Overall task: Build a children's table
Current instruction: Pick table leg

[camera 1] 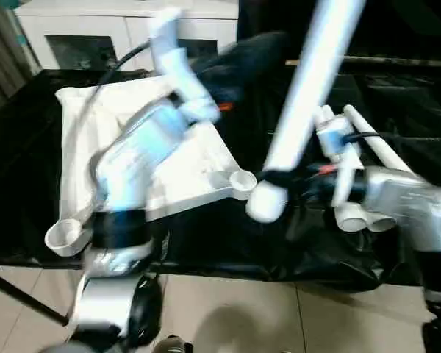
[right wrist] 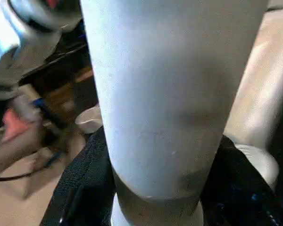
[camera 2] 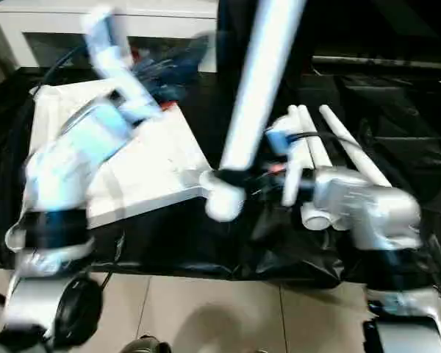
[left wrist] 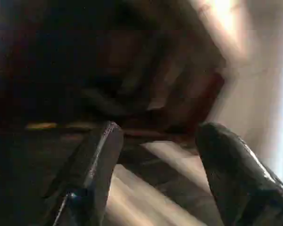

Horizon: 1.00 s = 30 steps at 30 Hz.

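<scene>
White tapered leg (camera 1: pixel 309 88) pinched near its thick end by right gripper (right wrist: pixel 155 188), just beside the tabletop's (camera 1: pixel 184 169) corner socket (camera 1: pixel 242 181). Left gripper (left wrist: pixel 155 155) spread and empty in its wrist view. Spare legs (camera 1: pixel 367 140) beyond the held one.

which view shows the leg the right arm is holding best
The left eye view: the long white tapered tube leg shows from its round lower end upward, gripped by the right tool. The right eye view shows the same. The right wrist view shows a close stretch between the black fingers.

A low white cabinet with dark glass-fronted doors (camera 1: pixel 95 33) stood along the upper left of the frame. The black-draped counter (camera 1: pixel 29 169) filled the middle. Pale, glossy floor tiles (camera 1: pixel 279 316) ran across the bottom.
</scene>
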Tool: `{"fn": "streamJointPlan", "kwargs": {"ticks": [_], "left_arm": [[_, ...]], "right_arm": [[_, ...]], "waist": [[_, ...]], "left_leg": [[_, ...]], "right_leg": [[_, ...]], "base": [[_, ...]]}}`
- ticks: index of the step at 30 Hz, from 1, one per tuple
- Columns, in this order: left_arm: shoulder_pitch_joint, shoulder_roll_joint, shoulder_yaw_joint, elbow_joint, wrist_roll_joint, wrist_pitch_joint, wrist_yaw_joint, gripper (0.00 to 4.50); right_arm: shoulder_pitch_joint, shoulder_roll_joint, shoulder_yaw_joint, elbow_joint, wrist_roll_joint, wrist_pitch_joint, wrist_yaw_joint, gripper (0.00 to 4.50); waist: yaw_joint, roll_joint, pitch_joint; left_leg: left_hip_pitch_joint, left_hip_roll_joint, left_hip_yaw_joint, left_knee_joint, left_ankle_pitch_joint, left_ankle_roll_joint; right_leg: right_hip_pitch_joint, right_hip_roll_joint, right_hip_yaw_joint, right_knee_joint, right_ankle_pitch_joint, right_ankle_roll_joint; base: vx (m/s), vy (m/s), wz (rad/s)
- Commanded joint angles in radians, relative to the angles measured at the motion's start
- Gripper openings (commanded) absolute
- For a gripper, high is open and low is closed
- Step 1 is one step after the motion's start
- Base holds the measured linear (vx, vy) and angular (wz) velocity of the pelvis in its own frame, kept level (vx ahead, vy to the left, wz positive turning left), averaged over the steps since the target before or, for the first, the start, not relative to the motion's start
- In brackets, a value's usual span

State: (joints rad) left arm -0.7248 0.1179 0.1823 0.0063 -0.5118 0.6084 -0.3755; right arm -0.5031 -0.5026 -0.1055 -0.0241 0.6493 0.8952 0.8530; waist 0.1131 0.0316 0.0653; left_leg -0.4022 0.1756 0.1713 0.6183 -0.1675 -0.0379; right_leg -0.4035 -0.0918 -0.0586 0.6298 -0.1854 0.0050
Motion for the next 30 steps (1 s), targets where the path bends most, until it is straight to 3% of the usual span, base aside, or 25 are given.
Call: {"fn": "streamJointPlan", "kwargs": {"ticks": [1,2,4,5,6,7,9,11,13,14,15,16,17,18,19,20,21,22,24,25,26,27,28,29,30], "left_arm": [[0.023,0.038,-0.066,-0.030,0.136,-0.051,0.057,3.00],[0.090,0.076,-0.091,-0.032,0.216,-0.078,0.091,3.00],[0.133,0.085,-0.095,-0.037,0.248,-0.097,0.110,3.00],[0.200,0.093,-0.102,-0.052,0.296,-0.129,0.149,3.00],[0.200,0.093,-0.102,-0.052,0.296,-0.129,0.149,3.00],[0.269,0.070,-0.077,-0.083,0.313,-0.128,0.215,3.00],[0.303,0.060,-0.069,-0.107,0.324,-0.097,0.264,3.00],[0.376,0.054,-0.077,-0.175,0.364,-0.102,0.311,3.00],[0.409,0.069,-0.086,-0.204,0.387,-0.120,0.307,3.00],[0.448,0.077,-0.086,-0.244,0.410,-0.100,0.319,3.00],[0.468,0.072,-0.084,-0.268,0.414,-0.107,0.319,3.00],[0.478,0.065,-0.081,-0.278,0.397,-0.118,0.302,3.00],[0.483,0.061,-0.080,-0.281,0.388,-0.128,0.293,3.00],[0.504,0.067,-0.104,-0.295,0.416,-0.139,0.298,3.00],[0.509,0.072,-0.114,-0.299,0.429,-0.139,0.303,3.00],[0.517,0.081,-0.137,-0.297,0.448,-0.148,0.307,3.00],[0.524,0.079,-0.144,-0.300,0.444,-0.147,0.303,3.00],[0.544,0.079,-0.165,-0.304,0.434,-0.142,0.287,3.00],[0.537,0.055,-0.179,-0.310,0.434,-0.128,0.298,3.00],[0.531,0.053,-0.186,-0.303,0.448,-0.134,0.305,3.00],[0.521,0.047,-0.189,-0.299,0.450,-0.123,0.306,3.00],[0.521,0.047,-0.189,-0.299,0.450,-0.123,0.306,3.00],[0.504,0.041,-0.190,-0.290,0.450,-0.118,0.303,3.00],[0.500,0.039,-0.191,-0.287,0.450,-0.120,0.302,3.00],[0.497,0.038,-0.191,-0.281,0.451,-0.124,0.302,3.00]], "right_arm": [[0.004,0.013,-0.039,-0.047,-0.038,0.011,-0.098,1.93],[0.033,0.048,-0.045,-0.064,-0.113,-0.017,-0.220,1.93],[0.056,0.069,-0.047,-0.078,-0.149,-0.043,-0.275,1.93],[0.091,0.093,-0.035,-0.109,-0.221,-0.107,-0.353,1.93],[0.091,0.093,-0.035,-0.109,-0.221,-0.107,-0.353,1.93],[0.117,0.131,-0.022,-0.132,-0.296,-0.204,-0.447,1.93],[0.125,0.150,-0.023,-0.137,-0.324,-0.218,-0.509,1.93],[0.156,0.196,-0.034,-0.155,-0.360,-0.312,-0.573,1.93],[0.172,0.210,-0.015,-0.176,-0.401,-0.312,-0.626,1.93],[0.198,0.198,0.008,-0.207,-0.381,-0.257,-0.591,1.93],[0.217,0.194,0.010,-0.222,-0.361,-0.253,-0.559,1.93],[0.224,0.205,0.008,-0.216,-0.357,-0.275,-0.551,1.93],[0.227,0.214,0.007,-0.211,-0.362,-0.291,-0.554,1.93],[0.236,0.223,0.004,-0.206,-0.359,-0.288,-0.559,1.93],[0.236,0.229,0.005,-0.202,-0.360,-0.286,-0.565,1.93],[0.235,0.236,0.017,-0.183,-0.366,-0.303,-0.562,1.93],[0.241,0.236,0.023,-0.180,-0.370,-0.317,-0.559,1.93],[0.258,0.232,0.055,-0.172,-0.398,-0.361,-0.555,1.93],[0.277,0.236,0.051,-0.202,-0.382,-0.339,-0.557,1.93],[0.281,0.237,0.050,-0.205,-0.381,-0.336,-0.558,1.93],[0.280,0.234,0.054,-0.196,-0.389,-0.343,-0.553,1.93],[0.280,0.234,0.054,-0.196,-0.389,-0.343,-0.553,1.93],[0.273,0.233,0.065,-0.177,-0.406,-0.359,-0.542,1.93],[0.271,0.235,0.068,-0.173,-0.410,-0.364,-0.539,1.93],[0.268,0.234,0.071,-0.170,-0.414,-0.369,-0.536,1.93]], "waist": [[0.000,-0.017,-0.084],[-0.001,-0.015,-0.082],[-0.006,-0.013,-0.080],[-0.003,-0.012,-0.084],[-0.005,-0.013,-0.083],[-0.007,0.004,-0.084],[-0.015,0.002,-0.081],[-0.016,0.004,-0.080],[-0.021,0.008,-0.076],[-0.023,0.008,-0.076],[-0.023,0.002,-0.076],[-0.025,-0.011,-0.072],[-0.026,-0.005,-0.072],[-0.027,-0.012,-0.070],[-0.026,-0.008,-0.071],[-0.025,0.004,-0.071],[-0.031,-0.002,-0.067],[-0.032,-0.012,-0.068],[-0.032,-0.004,-0.062],[-0.035,-0.002,-0.059],[-0.019,-0.012,-0.050],[-0.032,0.004,-0.050],[-0.047,0.018,-0.049],[-0.050,0.024,-0.041],[-0.058,0.036,-0.030]], "left_leg": [[0.021,0.042,-0.015,-0.070,-0.130,0.021],[0.021,0.043,-0.016,-0.074,-0.140,0.002],[0.023,0.042,-0.013,-0.078,-0.168,-0.028],[0.024,0.043,-0.015,-0.078,-0.169,-0.035],[0.022,0.042,-0.014,-0.079,-0.175,-0.038],[0.026,0.042,-0.015,-0.079,-0.202,-0.051],[0.023,0.041,-0.016,-0.083,-0.226,-0.062],[0.026,0.041,-0.017,-0.084,-0.267,-0.054],[0.025,0.039,-0.019,-0.088,-0.282,-0.053],[0.025,0.038,-0.019,-0.089,-0.289,-0.053],[0.026,0.041,-0.021,-0.091,-0.293,-0.047],[0.024,0.040,-0.020,-0.092,-0.312,-0.037],[0.022,0.039,-0.020,-0.092,-0.316,-0.036],[0.021,0.038,-0.019,-0.092,-0.319,-0.034],[0.022,0.038,-0.020,-0.092,-0.322,-0.035],[0.024,0.038,-0.022,-0.092,-0.327,-0.038],[0.023,0.037,-0.021,-0.094,-0.348,-0.041],[0.032,0.038,-0.020,-0.094,-0.385,-0.048],[0.049,0.037,-0.024,-0.099,-0.476,-0.056],[0.068,0.035,-0.026,-0.100,-0.547,-0.053],[0.001,0.013,-0.056,-0.119,-0.555,-0.010],[0.015,0.007,-0.062,-0.117,-0.627,0.003],[0.009,-0.004,-0.068,-0.099,-0.620,0.014],[0.006,-0.005,-0.069,-0.101,-0.635,0.009],[-0.015,-0.007,-0.075,-0.116,-0.684,-0.003]], "right_leg": [[0.052,-0.044,0.034,-0.078,-0.190,-0.161],[0.047,-0.044,0.034,-0.080,-0.221,-0.144],[0.041,-0.045,0.035,-0.084,-0.249,-0.132],[0.041,-0.046,0.036,-0.082,-0.236,-0.132],[0.040,-0.044,0.036,-0.083,-0.233,-0.129],[0.036,-0.044,0.036,-0.086,-0.230,-0.127],[0.039,-0.041,0.035,-0.084,-0.217,-0.132],[0.036,-0.044,0.036,-0.090,-0.245,-0.130],[0.034,-0.038,0.035,-0.094,-0.271,-0.110],[0.034,-0.037,0.035,-0.093,-0.275,-0.106],[0.039,-0.038,0.036,-0.090,-0.261,-0.105],[0.038,-0.040,0.037,-0.095,-0.288,-0.101],[0.035,-0.043,0.038,-0.097,-0.311,-0.101],[0.034,-0.042,0.037,-0.101,-0.326,-0.098],[0.032,-0.042,0.037,-0.101,-0.343,-0.092],[0.029,-0.042,0.038,-0.100,-0.347,-0.089],[0.028,-0.040,0.037,-0.106,-0.372,-0.077],[0.027,-0.043,0.036,-0.111,-0.426,-0.064],[0.026,-0.044,0.032,-0.122,-0.551,-0.035],[0.027,-0.037,0.023,-0.135,-0.625,-0.017],[0.079,-0.068,-0.017,-0.130,-0.670,0.000],[0.089,-0.074,-0.040,-0.145,-0.782,0.019],[0.113,-0.086,-0.063,-0.159,-0.821,0.001],[0.121,-0.084,-0.077,-0.166,-0.841,0.000],[0.145,-0.074,-0.104,-0.156,-0.857,-0.001]], "base": [[0.000,0.000,0.00],[0.000,0.000,0.00],[0.000,0.000,0.00],[0.000,0.000,0.00],[0.000,0.000,0.00],[0.000,0.000,0.00],[0.000,0.000,0.00],[0.000,0.000,0.00],[0.000,0.000,0.00],[0.000,0.000,0.00],[0.000,0.000,0.00],[0.000,0.000,0.00],[0.000,0.000,0.00],[0.000,0.000,0.00],[0.000,0.000,0.00],[0.000,0.000,0.00],[0.000,0.000,0.00],[0.000,0.000,0.00],[0.000,0.000,0.00],[0.000,0.000,0.00],[0.004,0.002,0.25],[0.004,0.002,0.25],[0.013,0.010,0.47],[0.009,0.015,0.49],[0.009,0.015,0.49]]}}
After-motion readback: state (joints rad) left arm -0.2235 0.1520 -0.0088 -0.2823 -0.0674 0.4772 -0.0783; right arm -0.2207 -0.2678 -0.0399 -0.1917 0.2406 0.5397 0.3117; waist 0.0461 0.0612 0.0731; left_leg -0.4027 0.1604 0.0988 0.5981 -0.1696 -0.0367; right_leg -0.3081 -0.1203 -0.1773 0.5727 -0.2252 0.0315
